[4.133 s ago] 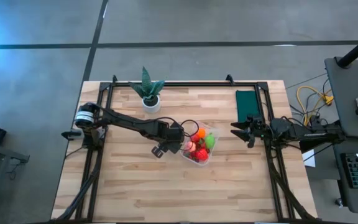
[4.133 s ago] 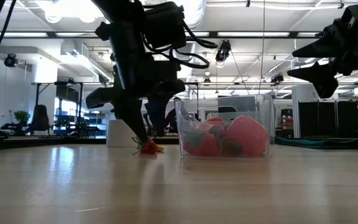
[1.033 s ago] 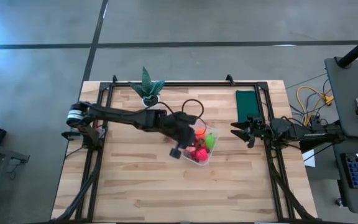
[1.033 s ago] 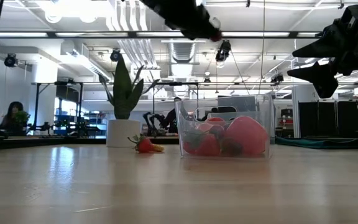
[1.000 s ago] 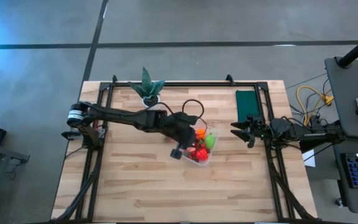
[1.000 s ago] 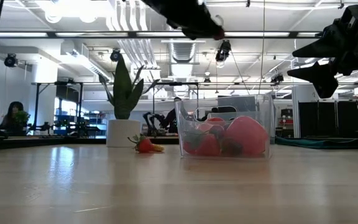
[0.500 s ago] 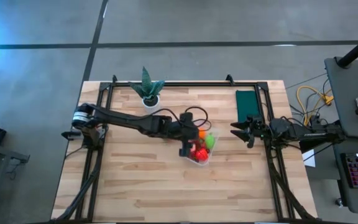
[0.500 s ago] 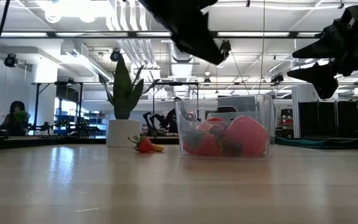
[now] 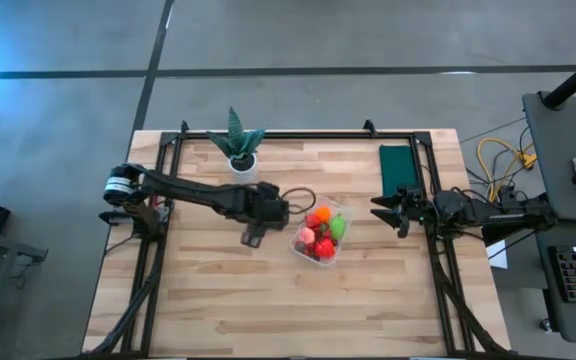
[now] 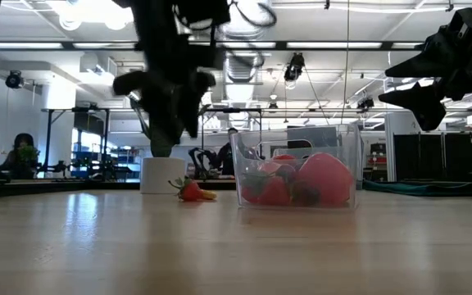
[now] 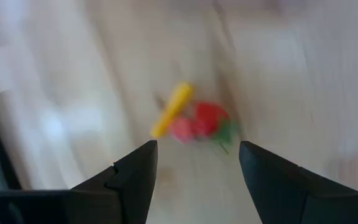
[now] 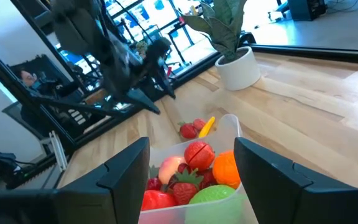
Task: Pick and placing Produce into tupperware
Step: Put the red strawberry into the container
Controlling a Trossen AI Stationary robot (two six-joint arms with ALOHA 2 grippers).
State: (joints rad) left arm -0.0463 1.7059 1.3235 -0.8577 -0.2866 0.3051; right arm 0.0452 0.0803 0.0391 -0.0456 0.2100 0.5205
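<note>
Hovering over the loose produce, the left gripper (image 11: 194, 168) hangs just left of the tupperware (image 9: 321, 235), fingers spread and empty, framing a red piece (image 11: 211, 118) and a yellow piece (image 11: 171, 109) on the table (image 9: 218, 290); likely lined up for another pick. Both pieces lie on bare wood between the white-potted plant (image 9: 238, 148) and the tub. Tub sits mid-table, already holding red, orange, pink and green produce (image 12: 191, 171). Right gripper (image 12: 191, 163) waits above the table's right side, aimed at the tub, fingers apart, holding nothing. Green cloth (image 9: 397, 167) lies far right.
</note>
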